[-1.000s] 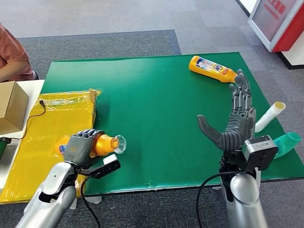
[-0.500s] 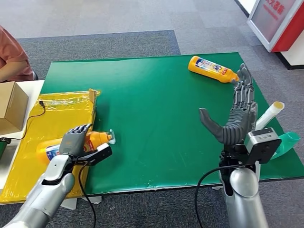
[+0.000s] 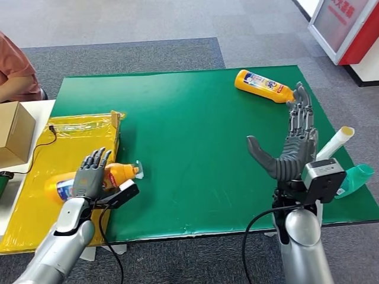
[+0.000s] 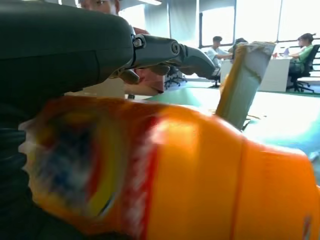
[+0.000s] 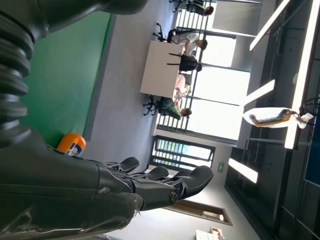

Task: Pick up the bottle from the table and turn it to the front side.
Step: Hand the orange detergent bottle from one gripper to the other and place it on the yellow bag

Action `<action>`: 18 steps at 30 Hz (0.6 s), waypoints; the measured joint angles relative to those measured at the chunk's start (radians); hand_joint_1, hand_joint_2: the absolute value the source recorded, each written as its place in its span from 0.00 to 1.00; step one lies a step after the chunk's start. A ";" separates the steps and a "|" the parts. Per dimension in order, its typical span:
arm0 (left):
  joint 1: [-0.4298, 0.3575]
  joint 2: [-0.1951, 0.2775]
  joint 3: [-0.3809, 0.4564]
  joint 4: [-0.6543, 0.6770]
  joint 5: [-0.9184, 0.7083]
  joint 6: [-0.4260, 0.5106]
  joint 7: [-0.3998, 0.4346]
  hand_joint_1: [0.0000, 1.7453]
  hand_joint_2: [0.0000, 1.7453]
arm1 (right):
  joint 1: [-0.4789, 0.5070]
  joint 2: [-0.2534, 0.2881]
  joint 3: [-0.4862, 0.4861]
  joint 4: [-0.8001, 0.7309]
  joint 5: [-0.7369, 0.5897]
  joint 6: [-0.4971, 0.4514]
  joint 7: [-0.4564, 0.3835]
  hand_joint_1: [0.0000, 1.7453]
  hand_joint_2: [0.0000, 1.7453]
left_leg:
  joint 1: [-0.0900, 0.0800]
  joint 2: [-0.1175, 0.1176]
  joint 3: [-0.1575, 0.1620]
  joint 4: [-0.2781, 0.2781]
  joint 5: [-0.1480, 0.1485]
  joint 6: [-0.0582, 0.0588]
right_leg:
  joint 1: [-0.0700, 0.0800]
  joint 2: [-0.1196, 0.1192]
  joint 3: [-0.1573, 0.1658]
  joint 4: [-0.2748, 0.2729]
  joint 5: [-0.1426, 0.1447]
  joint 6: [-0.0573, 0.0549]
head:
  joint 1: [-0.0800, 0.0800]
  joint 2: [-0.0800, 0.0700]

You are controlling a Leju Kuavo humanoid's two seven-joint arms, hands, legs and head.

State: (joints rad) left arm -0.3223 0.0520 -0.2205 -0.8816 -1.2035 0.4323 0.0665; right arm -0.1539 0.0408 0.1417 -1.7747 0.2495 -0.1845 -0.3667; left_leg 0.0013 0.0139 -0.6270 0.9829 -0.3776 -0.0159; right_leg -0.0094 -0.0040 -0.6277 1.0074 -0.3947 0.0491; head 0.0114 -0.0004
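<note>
From the head view, the left hand (image 3: 92, 176) lies over an orange bottle (image 3: 117, 173) that rests on its side on the yellow sheet (image 3: 44, 201), right at the edge of the green mat (image 3: 188, 136); the fingers are stretched out flat across the bottle's middle, spread and not curled round it, so the hand is wide and holds nothing. The bottle has a pale clear cap to the right of the hand, pointing onto the green mat, and a blue-and-white label peeking out behind the wrist side of the hand; no writing on it can be read. Over on the other side, the right hand (image 3: 292, 148) stands upright with fingers straight and thumb out wide, holding nothing, and just past its fingertips lies a second orange bottle (image 3: 265, 86) on its side, with a blue, white and red label too small to read. Beside that hand's wrist lie a white tube (image 3: 336, 144) and a teal bottle (image 3: 357, 177). In the left wrist view, the bottle (image 4: 188, 175) sits close under the fingers (image 4: 170, 50), its label a blur of blue, yellow and red. In the right wrist view, the fingers (image 5: 170, 182) reach out straight and apart.
</note>
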 joint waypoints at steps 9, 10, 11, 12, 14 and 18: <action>0.151 -0.019 0.033 -0.174 -0.015 0.153 -0.085 0.00 1.00 | 0.032 0.000 0.001 0.002 0.002 -0.016 0.000 0.00 1.00 | 0.000 0.000 -0.001 0.000 -0.001 0.001 | 0.000 0.000 -0.001 0.000 -0.001 0.002 | 0.000 0.000; 0.166 -0.022 0.034 -0.203 -0.006 0.176 -0.101 0.00 1.00 | 0.037 0.000 0.001 0.002 0.002 -0.016 0.000 0.00 1.00 | 0.000 0.000 -0.001 0.000 -0.002 0.002 | 0.000 0.000 -0.001 0.000 -0.002 0.002 | 0.000 0.000; 0.181 -0.025 0.037 -0.233 0.002 0.198 -0.114 0.00 1.00 | 0.042 0.000 0.001 0.002 0.002 -0.017 0.000 0.00 1.00 | 0.000 0.000 -0.002 0.000 -0.002 0.002 | 0.000 0.000 -0.001 0.000 -0.002 0.002 | 0.000 0.000; 0.194 -0.028 0.040 -0.264 0.009 0.218 -0.126 0.00 1.00 | 0.047 0.000 0.001 0.002 0.002 -0.018 0.000 0.00 1.00 | 0.000 0.000 -0.002 0.000 -0.002 0.002 | 0.000 0.000 -0.001 0.000 -0.002 0.002 | 0.000 0.000; 0.220 -0.036 0.049 -0.329 0.021 0.243 -0.149 0.00 1.00 | 0.056 0.000 0.002 0.002 0.002 -0.022 0.000 0.00 1.00 | 0.000 0.000 -0.002 0.000 -0.002 0.002 | 0.000 0.000 -0.001 0.000 -0.002 0.002 | 0.000 0.000; 0.274 -0.057 0.073 -0.476 0.054 0.265 -0.225 0.00 1.00 | 0.076 0.000 0.002 0.002 0.002 -0.036 0.000 0.00 1.00 | 0.000 0.000 -0.002 0.000 -0.002 0.001 | 0.000 0.000 -0.001 0.000 -0.002 0.001 | 0.000 0.000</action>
State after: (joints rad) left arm -0.0483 -0.0049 -0.1472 -1.3575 -1.1498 0.6972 -0.1590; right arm -0.0775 0.0404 0.1438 -1.7723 0.2517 -0.2201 -0.3668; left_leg 0.0013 0.0136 -0.6285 0.9829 -0.3798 -0.0148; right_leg -0.0096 -0.0041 -0.6286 1.0071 -0.3967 0.0504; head 0.0113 -0.0004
